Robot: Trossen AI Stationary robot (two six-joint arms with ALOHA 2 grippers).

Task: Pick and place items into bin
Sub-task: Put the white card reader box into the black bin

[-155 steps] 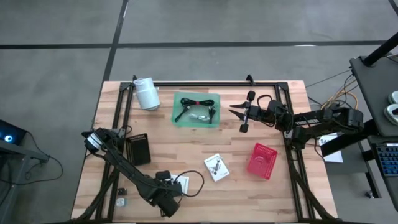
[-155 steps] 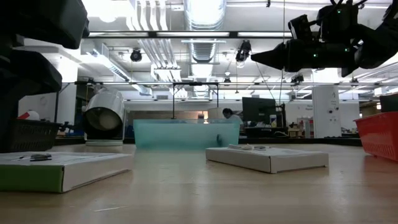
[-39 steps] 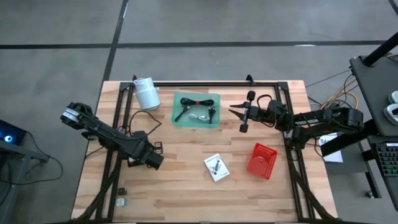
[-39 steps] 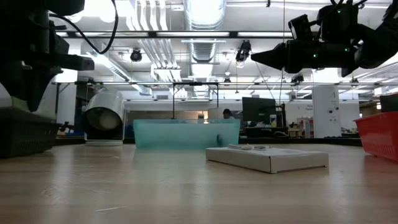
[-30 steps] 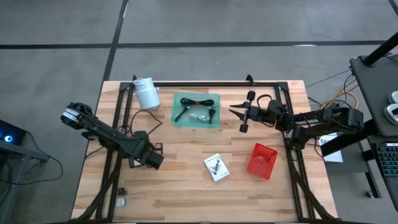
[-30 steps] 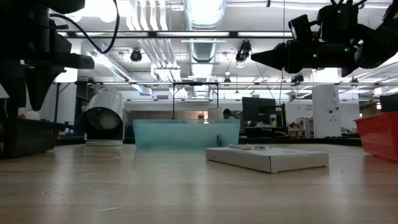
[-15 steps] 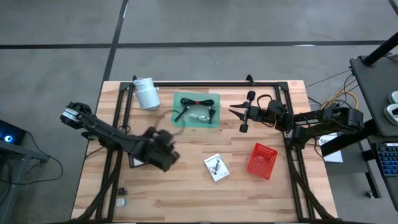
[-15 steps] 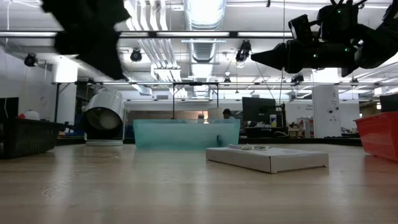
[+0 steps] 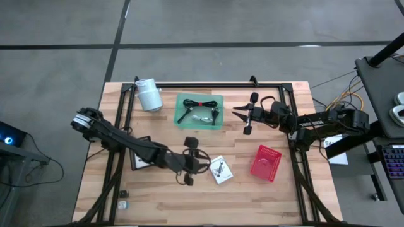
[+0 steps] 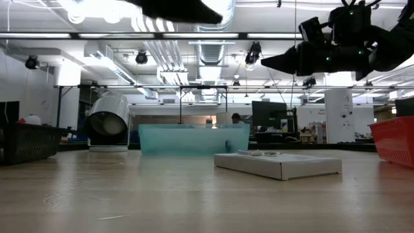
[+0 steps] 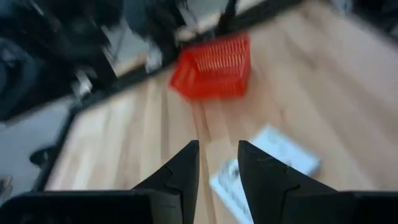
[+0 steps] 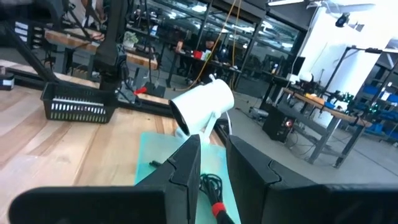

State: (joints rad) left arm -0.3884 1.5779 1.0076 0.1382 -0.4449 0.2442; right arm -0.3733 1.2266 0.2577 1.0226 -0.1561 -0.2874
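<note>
A flat white packet (image 9: 219, 169) with dark hardware on top lies on the wood near the table's middle, and shows in the left wrist view (image 11: 267, 162) too. My left gripper (image 9: 207, 162) hovers just left of it, fingers open a little with nothing between them (image 11: 219, 155). My right gripper (image 9: 235, 112) hangs still above the table beside the green bin (image 9: 199, 111), narrowly open and empty (image 12: 213, 149). The green bin holds a coiled black cable bundle (image 9: 199, 104) and other small items. A black basket (image 9: 140, 162) with something white in it sits under my left arm.
A red basket (image 9: 265, 162) stands right of the packet, straight ahead of my left gripper (image 11: 214, 68). A white roll (image 9: 148, 94) lies at the far left. Two small things (image 9: 123, 199) sit near the front left corner. A black frame (image 9: 208, 84) rims the table.
My left gripper has swung from above the black basket toward the table's right, to the white packet. It has rolled about its own axis and risen a good deal. My right arm has kept still.
</note>
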